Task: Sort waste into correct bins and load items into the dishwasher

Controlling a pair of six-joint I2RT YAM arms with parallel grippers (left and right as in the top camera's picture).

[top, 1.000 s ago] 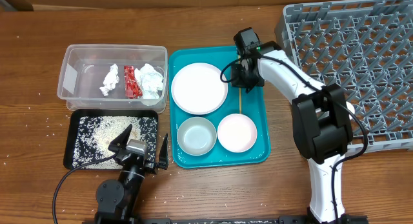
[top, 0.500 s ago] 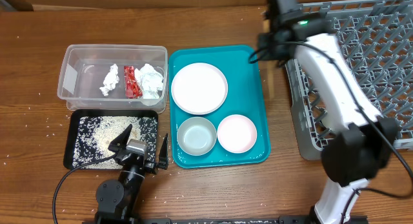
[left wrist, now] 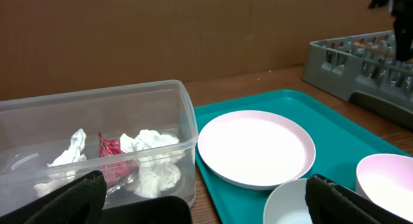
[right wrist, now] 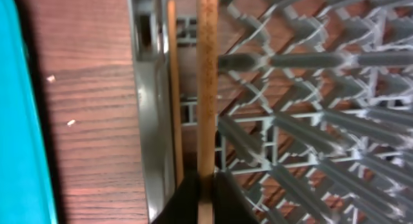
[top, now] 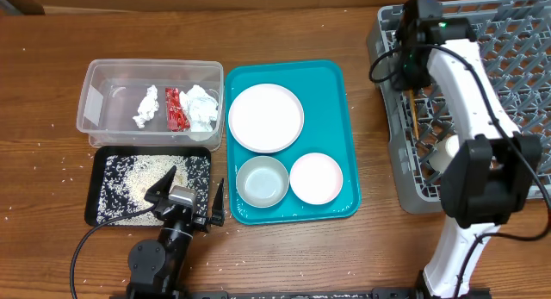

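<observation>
Chopstick [right wrist: 206, 88] pinched crosswise in right pincer [right wrist: 205, 197], arm outstretched over grey dish rack [top: 516, 40]; left pincer [top: 191, 189] spread.

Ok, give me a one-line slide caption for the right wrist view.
Right tool gripping a wooden chopstick over the grey dish rack, a second chopstick alongside.
</observation>
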